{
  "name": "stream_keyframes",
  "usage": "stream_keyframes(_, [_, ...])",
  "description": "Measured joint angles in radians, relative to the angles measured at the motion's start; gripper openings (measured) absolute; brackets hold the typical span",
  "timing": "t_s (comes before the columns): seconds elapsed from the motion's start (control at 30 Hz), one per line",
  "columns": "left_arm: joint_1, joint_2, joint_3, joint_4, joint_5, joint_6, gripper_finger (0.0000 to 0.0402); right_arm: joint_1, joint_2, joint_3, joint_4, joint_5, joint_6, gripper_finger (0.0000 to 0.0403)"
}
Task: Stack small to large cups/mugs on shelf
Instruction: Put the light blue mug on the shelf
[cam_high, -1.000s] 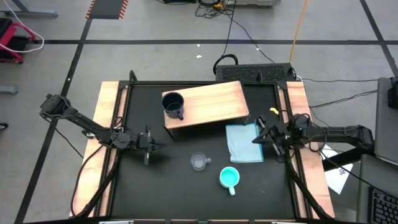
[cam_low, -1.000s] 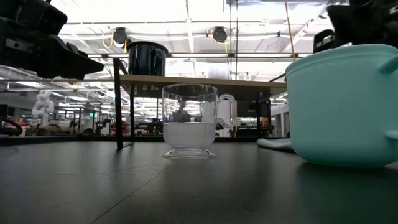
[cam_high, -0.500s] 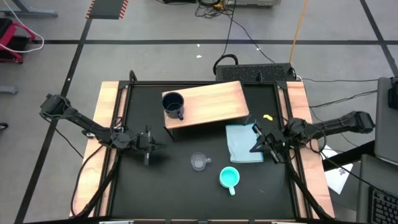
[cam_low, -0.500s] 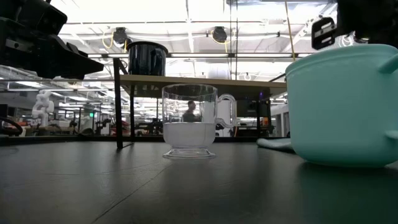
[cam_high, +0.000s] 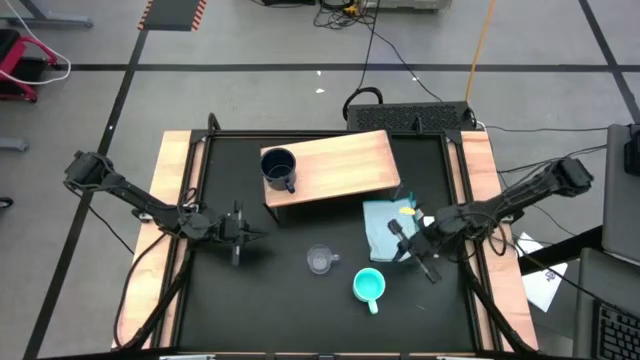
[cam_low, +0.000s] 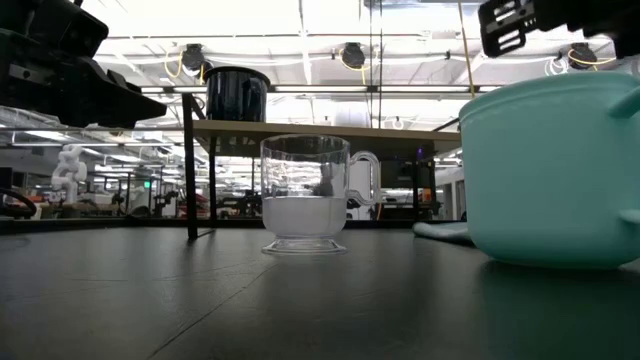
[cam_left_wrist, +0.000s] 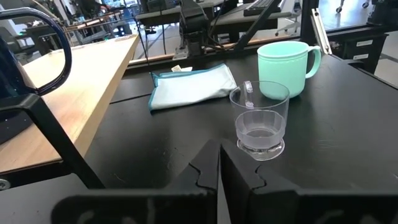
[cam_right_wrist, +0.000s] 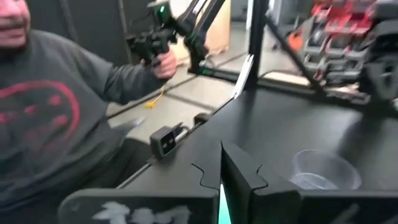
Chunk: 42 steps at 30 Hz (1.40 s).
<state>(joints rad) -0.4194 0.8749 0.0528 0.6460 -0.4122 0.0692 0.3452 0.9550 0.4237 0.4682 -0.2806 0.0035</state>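
Observation:
The dark navy mug (cam_high: 278, 168) stands upright on the left end of the wooden shelf (cam_high: 340, 165). The clear glass cup (cam_high: 320, 260) and the turquoise mug (cam_high: 369, 286) stand upright on the black table, nearer than the shelf. My left gripper (cam_high: 258, 235) is shut left of the glass cup (cam_left_wrist: 260, 121), pointing toward it, with nothing in it. My right gripper (cam_high: 399, 232) is shut above the near part of the light-blue cloth (cam_high: 388, 228), just right of and beyond the turquoise mug. The right wrist view shows the glass cup (cam_right_wrist: 323, 171) ahead.
The folded light-blue cloth (cam_left_wrist: 193, 87) lies flat right of the shelf's front. Wooden rails (cam_high: 170, 200) line the table's left and right sides. A person in a grey shirt (cam_right_wrist: 50, 118) is at the near side of the table. Bare black surface lies along the near edge.
My right gripper has swung in from the table's right edge toward the left and slightly nearer, coming over the cloth toward the turquoise mug, with the arm stretching out. It stays shut. The cups have not moved.

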Motion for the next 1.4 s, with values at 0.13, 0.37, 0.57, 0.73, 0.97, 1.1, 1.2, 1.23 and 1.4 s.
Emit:
stream_keyframes(0.13, [0.000, 0.000, 0.000, 0.000, 0.000, 0.000, 0.0012, 0.044, 0.073, 0.108, -0.153, 0.045, -0.016, 0.0000])
stream_keyframes(0.37, [0.000, 0.000, 0.000, -0.011, 0.000, -0.002, 0.0009, 0.136, 0.113, 0.255, -0.421, 0.203, -0.074, 0.0000])
stream_keyframes(0.57, [0.000, 0.000, 0.000, -0.027, 0.000, -0.012, 0.0025, 0.211, 0.126, 0.339, -0.578, 0.305, -0.030, 0.0000])
stream_keyframes(0.73, [0.000, 0.000, 0.000, -0.029, 0.000, -0.012, 0.0026, 0.225, 0.181, 0.408, -0.699, 0.369, 0.018, 0.0000])
stream_keyframes(0.97, [0.000, 0.000, 0.000, -0.008, 0.000, 0.002, 0.0026, 0.169, 0.238, 0.457, -0.808, 0.391, 0.055, 0.0000])
stream_keyframes(1.1, [0.000, 0.000, 0.000, -0.006, 0.000, 0.004, 0.0026, 0.139, 0.263, 0.492, -0.868, 0.388, 0.053, 0.0000])
stream_keyframes(1.2, [0.000, 0.000, 0.000, -0.005, 0.000, 0.003, 0.0026, 0.121, 0.288, 0.524, -0.884, 0.387, 0.061, 0.0000])
stream_keyframes(1.23, [0.000, 0.000, 0.000, -0.005, 0.000, 0.003, 0.0026, 0.117, 0.297, 0.533, -0.889, 0.383, 0.062, 0.0001])
stream_keyframes(1.4, [0.000, 0.000, 0.000, -0.005, 0.000, 0.003, 0.0026, 0.096, 0.335, 0.548, -0.917, 0.330, 0.044, 0.0020])
